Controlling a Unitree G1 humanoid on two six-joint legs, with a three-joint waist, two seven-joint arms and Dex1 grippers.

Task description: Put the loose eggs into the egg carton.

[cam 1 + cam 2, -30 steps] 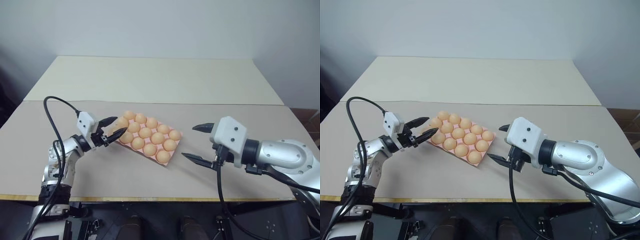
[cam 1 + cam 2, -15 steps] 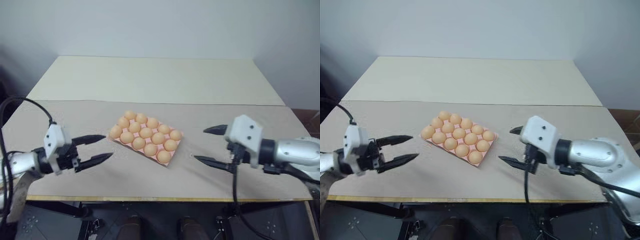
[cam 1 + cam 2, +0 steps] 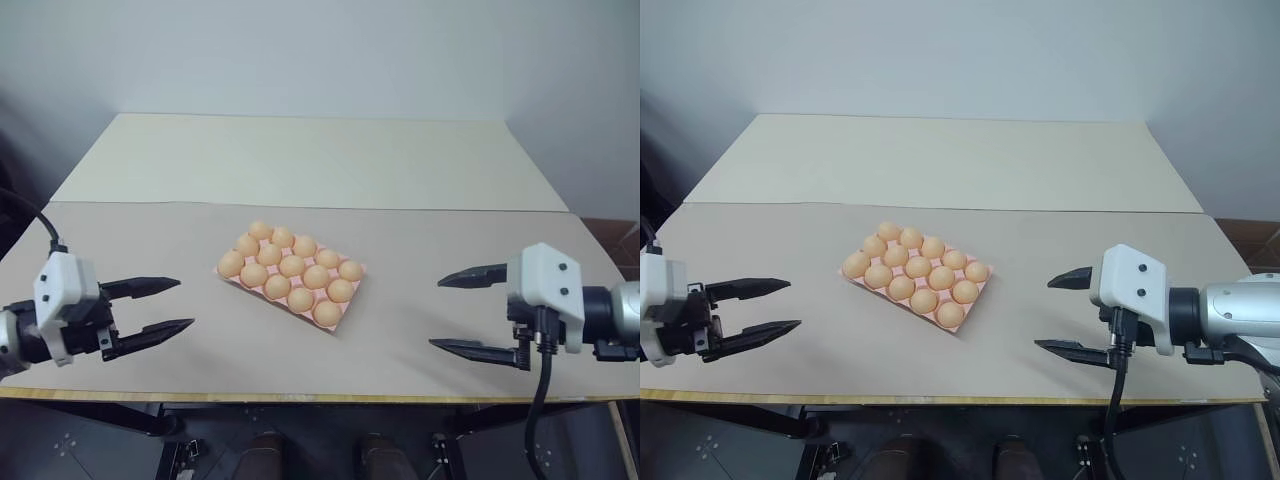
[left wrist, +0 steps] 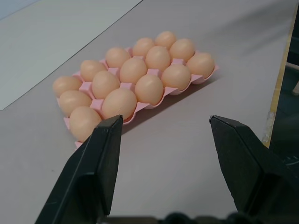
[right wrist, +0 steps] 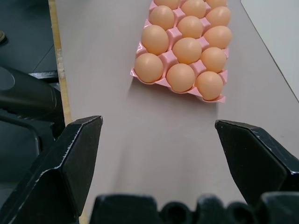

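Fifteen eggs (image 3: 292, 266) fill every cup I can see of the pink egg carton (image 3: 345, 315); it lies skewed, near the middle of the grey table (image 3: 300, 365), between my two arms and touching neither. I can read no writing, brand or label on the tray or the eggs; the table surface is plain too, with a paler cream section (image 3: 310, 160) behind it, against the wall.

Outward from there, my left gripper (image 3: 175, 306) hangs off the table's near left corner, well apart from the carton; its black fingers (image 4: 100, 161) point roughly level across toward the tray, parted with a clear gap and nothing between them. From the left wrist camera I see the carton ahead beyond the left fingertip, its long side facing the gap.

My right gripper (image 3: 1060, 313) sits over the near right part of the table, pointing inward toward the carton; its two fingers (image 5: 254, 156) are spread very wide, one above the other, with nothing in them. A black cable (image 3: 538, 400) droops from that wrist below the table edge.
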